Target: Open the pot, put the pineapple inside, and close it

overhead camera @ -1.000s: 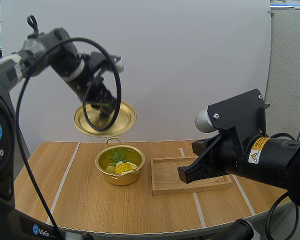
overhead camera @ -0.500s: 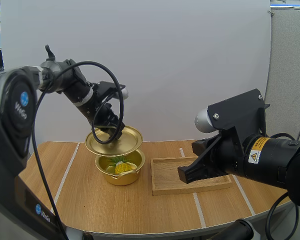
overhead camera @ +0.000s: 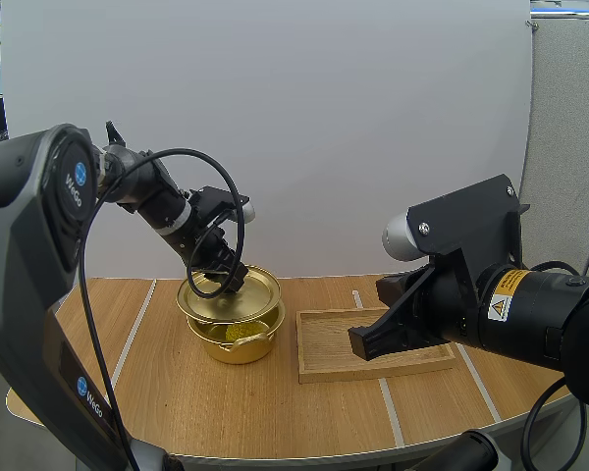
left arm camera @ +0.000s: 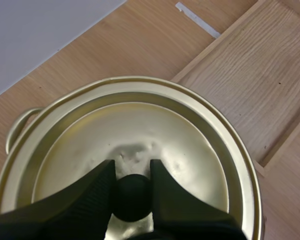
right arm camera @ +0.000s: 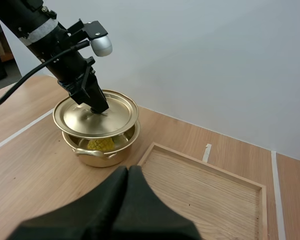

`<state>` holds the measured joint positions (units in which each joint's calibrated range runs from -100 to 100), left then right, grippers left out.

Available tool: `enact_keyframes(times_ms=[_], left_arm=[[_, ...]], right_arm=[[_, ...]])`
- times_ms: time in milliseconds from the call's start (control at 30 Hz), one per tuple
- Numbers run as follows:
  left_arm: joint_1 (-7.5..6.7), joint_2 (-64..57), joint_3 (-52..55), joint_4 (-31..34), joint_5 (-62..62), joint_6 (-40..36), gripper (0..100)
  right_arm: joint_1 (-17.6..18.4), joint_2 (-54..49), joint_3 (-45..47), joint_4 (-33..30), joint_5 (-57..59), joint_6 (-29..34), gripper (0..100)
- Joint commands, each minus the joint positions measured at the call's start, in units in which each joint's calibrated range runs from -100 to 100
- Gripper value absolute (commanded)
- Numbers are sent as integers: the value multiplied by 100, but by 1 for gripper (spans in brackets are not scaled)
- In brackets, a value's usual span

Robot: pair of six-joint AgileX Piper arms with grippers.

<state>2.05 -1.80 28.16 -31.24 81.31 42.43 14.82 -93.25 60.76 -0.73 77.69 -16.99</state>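
The pineapple lies inside the pot, its yellow body showing through the gap under the lid; with the fruit in place, closing is the one step left. The lid hangs just over the pot's mouth, tilted so that the near edge stands clear of the rim, while I cannot tell whether the far edge touches it. The tilt seems to follow from the slanted reach of the arm, and it leaves the lid a little off square with the pot. The left gripper has the lid by its black knob, the two fingers parted only by the knob's width and pinching it from both sides, which is why the lid stays up over the pot instead of resting on it. In my judgement the lid needs to level out and line up with the rim before the grip is let go, or it may seat crooked. The wooden tray lies on the table just beside the pot, bare. The right gripper hovers near the tray's edge on the side away from the pot, its fingers pressed together as one dark wedge and gripping nothing, seemingly kept clear so the lid has room
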Motion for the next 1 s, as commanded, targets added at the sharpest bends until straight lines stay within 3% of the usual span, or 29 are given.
enact_keyframes(times_ms=[0, 967], left_arm=[[19, 239, 32, -370, -273, 213, 0], [19, 927, 103, -393, -390, 279, 0]], right_arm=[[-20, -49, 5, 104, -48, -46, 0], [-20, -49, 5, 128, -48, -46, 0]])
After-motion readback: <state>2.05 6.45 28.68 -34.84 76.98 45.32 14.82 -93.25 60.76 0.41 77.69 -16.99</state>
